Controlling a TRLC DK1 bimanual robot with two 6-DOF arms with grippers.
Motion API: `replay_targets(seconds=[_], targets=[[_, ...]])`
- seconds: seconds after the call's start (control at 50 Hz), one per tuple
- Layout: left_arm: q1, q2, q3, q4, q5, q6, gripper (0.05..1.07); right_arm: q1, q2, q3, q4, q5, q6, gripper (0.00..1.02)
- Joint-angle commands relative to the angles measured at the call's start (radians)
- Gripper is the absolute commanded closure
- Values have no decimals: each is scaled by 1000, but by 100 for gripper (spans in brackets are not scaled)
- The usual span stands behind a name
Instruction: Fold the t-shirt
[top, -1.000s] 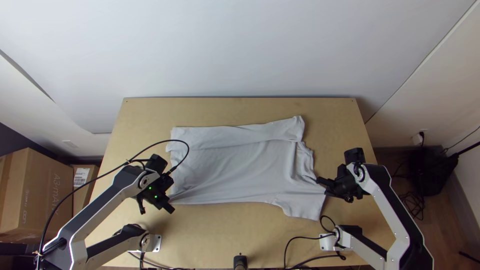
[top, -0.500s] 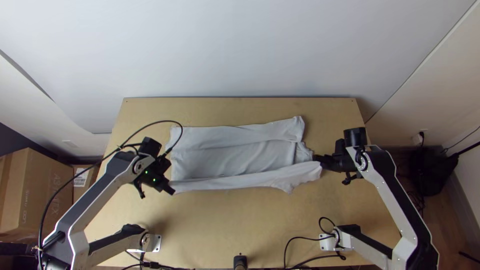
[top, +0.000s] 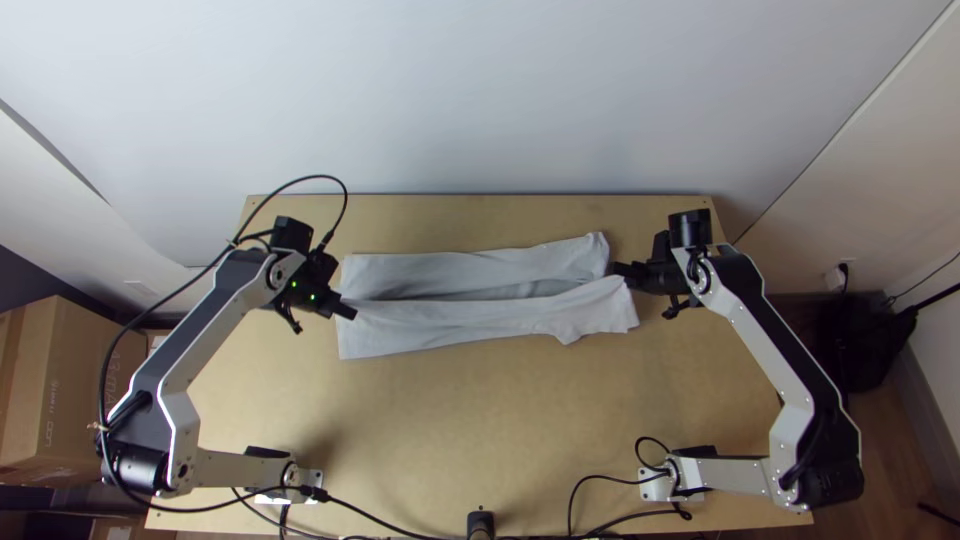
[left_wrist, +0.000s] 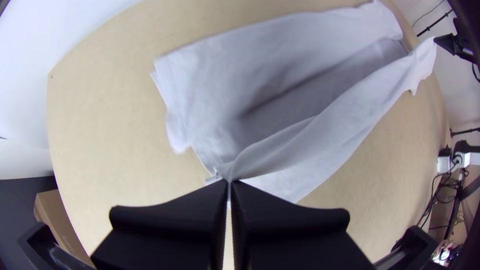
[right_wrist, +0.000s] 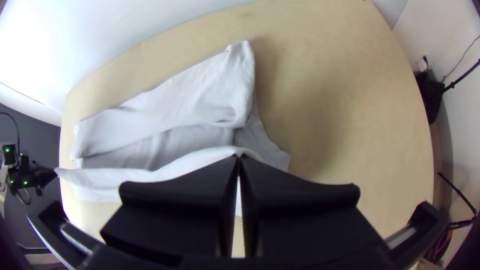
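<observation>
The table (top: 450, 430) is backed by a pale wall (top: 480, 90); its left and right sides are overhung by the left arm (top: 200, 350) and the right arm (top: 790, 360), with the space above both ends of the cloth taken up; a cardboard box (top: 60, 380) is seen beside the table on the left, and a black case (top: 865, 340) on the floor to the right.

The shirt (top: 450, 325) is laid over the table's far half, its long axis run crosswise, nearly parallel to the far edge; the hem is pointed left, the sleeve end right; the far side is folded inward in a strip, and the near side is drawn over toward it, its fold lifted at both ends.

The fold's left end is clamped by the left gripper (top: 350, 312), its right end by the right gripper (top: 620, 272), both pairs of fingers closed on cloth; a black cable (top: 318, 177) is looped above the left gripper; a small black post (top: 481, 522) is set at the near edge.
</observation>
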Motion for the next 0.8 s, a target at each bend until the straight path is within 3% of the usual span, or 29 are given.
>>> replay_targets(seconds=[0.0,0.54,0.76,0.78], targets=[[25,68,105,6,6,-10,104,9,73,50,27,20,15,100],[73,306,311,21,5,4,104,35,432,319,130,33,40,100],[76,357,304,93,6,-44,104,61,593,460,130,98,52,99],[76,361,303,106,5,-51,104,63,600,467,130,107,51,95]])
